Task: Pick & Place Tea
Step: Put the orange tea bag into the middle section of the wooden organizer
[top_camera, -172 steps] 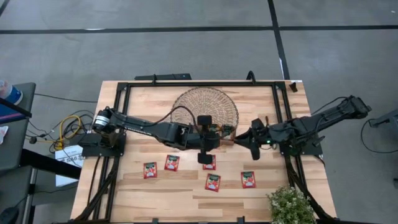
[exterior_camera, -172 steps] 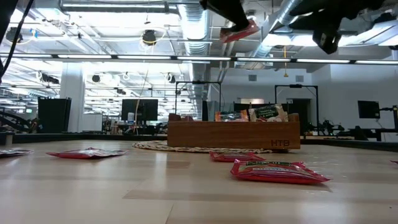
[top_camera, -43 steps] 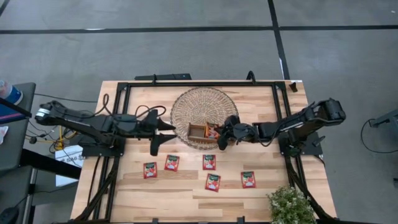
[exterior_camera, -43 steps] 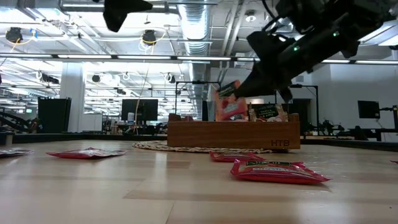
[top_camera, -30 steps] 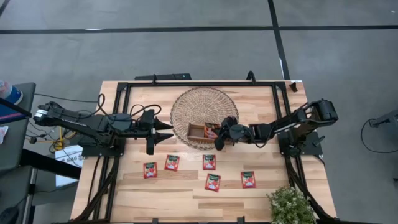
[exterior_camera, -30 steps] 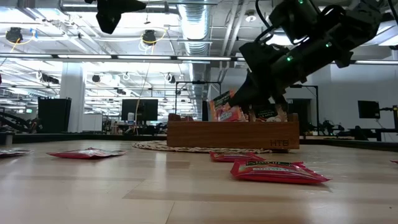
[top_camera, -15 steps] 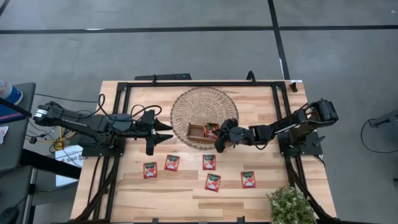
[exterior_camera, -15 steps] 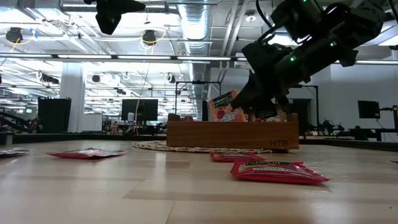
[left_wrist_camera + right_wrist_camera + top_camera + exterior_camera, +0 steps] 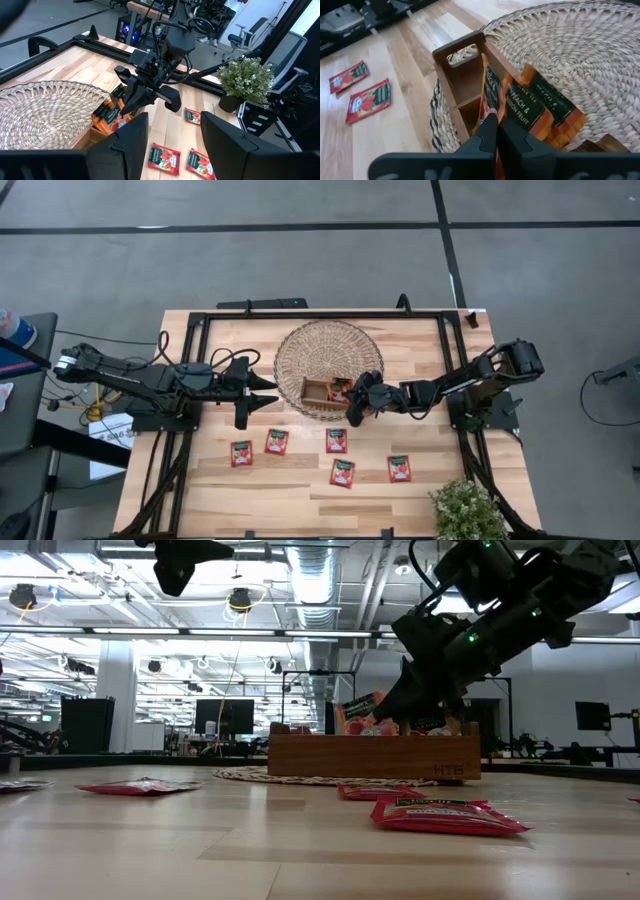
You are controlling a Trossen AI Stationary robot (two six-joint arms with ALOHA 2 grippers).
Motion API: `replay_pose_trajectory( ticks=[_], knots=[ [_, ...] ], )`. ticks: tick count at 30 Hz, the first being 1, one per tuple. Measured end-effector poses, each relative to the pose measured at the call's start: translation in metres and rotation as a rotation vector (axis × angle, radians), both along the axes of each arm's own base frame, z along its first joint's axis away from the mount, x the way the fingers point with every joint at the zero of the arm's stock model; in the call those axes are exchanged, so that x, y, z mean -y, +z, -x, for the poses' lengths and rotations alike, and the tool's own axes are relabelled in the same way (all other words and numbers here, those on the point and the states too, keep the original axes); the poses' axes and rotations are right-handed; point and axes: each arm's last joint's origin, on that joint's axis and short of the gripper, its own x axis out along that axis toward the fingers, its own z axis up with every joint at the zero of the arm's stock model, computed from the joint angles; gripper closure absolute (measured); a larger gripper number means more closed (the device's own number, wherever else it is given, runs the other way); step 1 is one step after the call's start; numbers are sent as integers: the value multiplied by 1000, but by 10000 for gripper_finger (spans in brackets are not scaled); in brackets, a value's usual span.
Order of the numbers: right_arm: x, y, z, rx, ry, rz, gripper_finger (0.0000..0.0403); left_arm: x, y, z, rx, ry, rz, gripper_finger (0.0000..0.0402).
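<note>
Over the wooden tray [image 9: 326, 392], the right claw [image 9: 492, 131] was pinched shut on a red-orange tea sachet [image 9: 489, 95], holding it edge-up at a tray compartment. A second earlier that sachet had hung slightly higher above the tray wall; by this moment it had sunk a little among the sachets already standing there [image 9: 545, 107], so the placing looked nearly done, with only the release left. One standing sachet read "PEACH & PASSION FRUIT", and the tray's front wall bore the letters "HTB" [image 9: 450, 770].

Beneath the tray lay the round woven mat [image 9: 315, 350], on the wooden surface [image 9: 220, 470]. In front of the tray, five more sachets lay flat on the surface: [image 9: 241, 453], [image 9: 276, 442], [image 9: 337, 440], [image 9: 343, 472] and [image 9: 400, 468]; these seemed still to be picked. Well to the left of the tray, the left claw [image 9: 262, 390] waited half open and empty above the surface. A potted plant [image 9: 466, 508] stood at the surface's front right corner.
</note>
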Motion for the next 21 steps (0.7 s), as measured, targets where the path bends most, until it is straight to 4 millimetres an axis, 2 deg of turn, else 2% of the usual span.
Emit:
replay_pose_trajectory(
  ticks=[4,11,19,21],
  knots=[
    [-1,-1,0,-17,36,1,389,0,0,0,0,0,0,227],
    [-1,0,2,-34,55,4,339,0,0,0,0,-1,1,227],
    [0,15,17,-96,89,-10,319,0,0,0,0,-1,0,227],
    [0,24,19,-64,99,-18,319,0,0,0,-1,-1,0,227]
  ],
)
